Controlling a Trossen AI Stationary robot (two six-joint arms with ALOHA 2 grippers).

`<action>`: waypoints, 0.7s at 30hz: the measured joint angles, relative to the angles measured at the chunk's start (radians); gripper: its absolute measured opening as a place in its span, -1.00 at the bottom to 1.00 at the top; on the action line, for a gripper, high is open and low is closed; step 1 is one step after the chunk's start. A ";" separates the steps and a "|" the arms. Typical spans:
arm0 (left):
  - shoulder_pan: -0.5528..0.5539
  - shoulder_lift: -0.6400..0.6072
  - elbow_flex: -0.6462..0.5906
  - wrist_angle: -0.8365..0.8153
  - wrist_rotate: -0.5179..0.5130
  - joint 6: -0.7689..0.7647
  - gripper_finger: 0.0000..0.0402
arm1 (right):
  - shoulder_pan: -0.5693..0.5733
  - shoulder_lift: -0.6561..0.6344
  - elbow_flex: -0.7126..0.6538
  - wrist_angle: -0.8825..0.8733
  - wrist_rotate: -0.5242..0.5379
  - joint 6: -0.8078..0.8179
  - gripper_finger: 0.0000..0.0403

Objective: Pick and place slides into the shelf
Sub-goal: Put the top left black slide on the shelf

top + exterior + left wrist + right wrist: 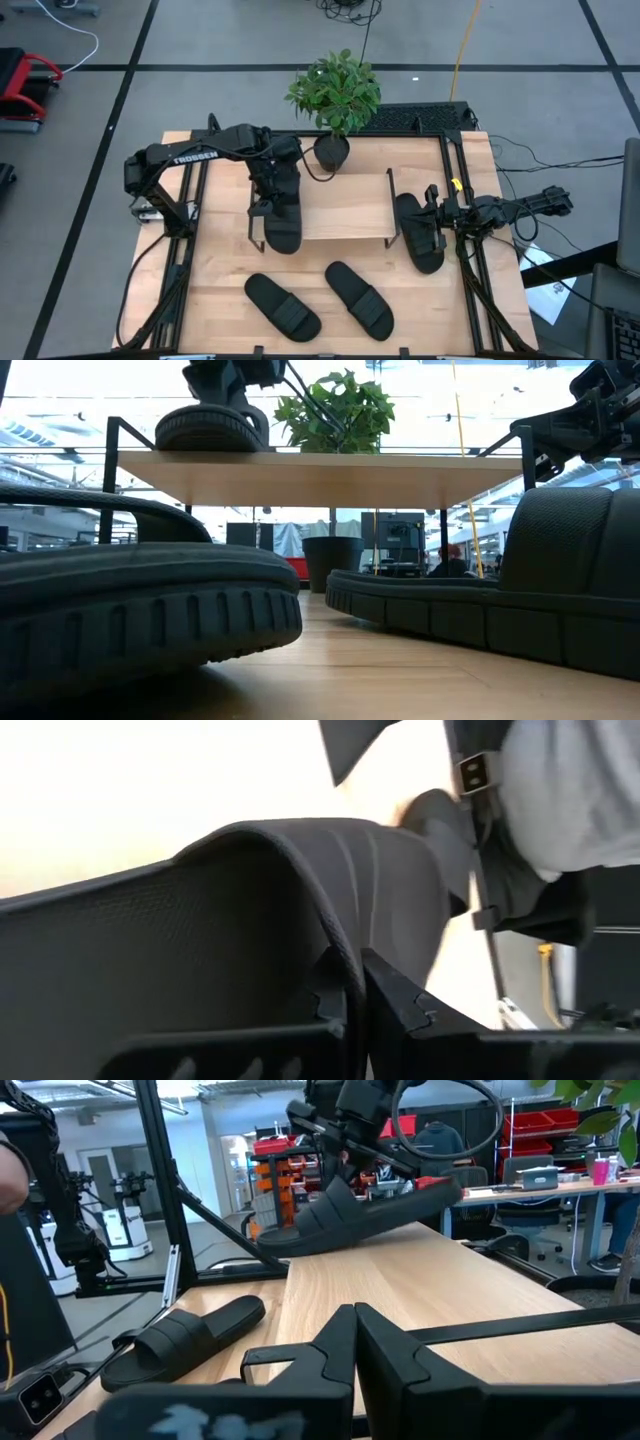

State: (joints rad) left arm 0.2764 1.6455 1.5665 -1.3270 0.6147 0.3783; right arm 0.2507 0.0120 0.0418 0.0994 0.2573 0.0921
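Observation:
My left gripper (272, 200) is shut on a black slide (283, 228) at the left end of the shelf's wood top (345, 212). In the right wrist view that slide (350, 1215) is tilted, with its lower end on the board. Another slide (420, 232) lies just right of the shelf's wire side frame, and my right gripper (437, 212) is high above it, fingers shut (356, 1320) with nothing between them. Two more slides (282, 305) (358, 298) lie on the table in front of the shelf. My left gripper pinches the edge of the slide's ribbed strap (352, 975) between its two fingers (400, 1005). It comes from above (225, 375). The slide is tilted, with one end resting on the shelf top (275, 1240) and the other raised.
A potted plant (335, 95) stands at the table's far edge behind the shelf. Black frame rails run along the table's left (185, 250) and right (470, 270) sides. Bare wood (220, 270) shows left of the front slides.

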 joint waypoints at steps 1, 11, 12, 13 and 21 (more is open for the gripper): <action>-0.001 0.000 0.000 0.000 -0.014 -0.002 -0.95 | 0.000 0.000 0.000 0.000 0.000 0.000 -1.00; -0.002 0.000 -0.001 0.000 -0.076 -0.030 -0.74 | 0.000 0.000 0.000 0.000 0.000 0.000 -1.00; -0.002 0.000 -0.001 0.001 -0.086 -0.039 -0.70 | 0.000 0.000 0.000 0.000 0.000 0.000 -1.00; -0.002 0.000 -0.001 0.001 -0.089 -0.048 -0.66 | 0.000 0.000 0.000 0.000 0.000 0.000 -1.00; -0.005 0.000 -0.002 0.003 -0.119 -0.093 -0.22 | 0.000 0.000 0.000 0.000 0.000 0.001 -1.00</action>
State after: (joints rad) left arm 0.2715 1.6455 1.5650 -1.3242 0.4952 0.2851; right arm 0.2508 0.0120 0.0415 0.0994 0.2569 0.0929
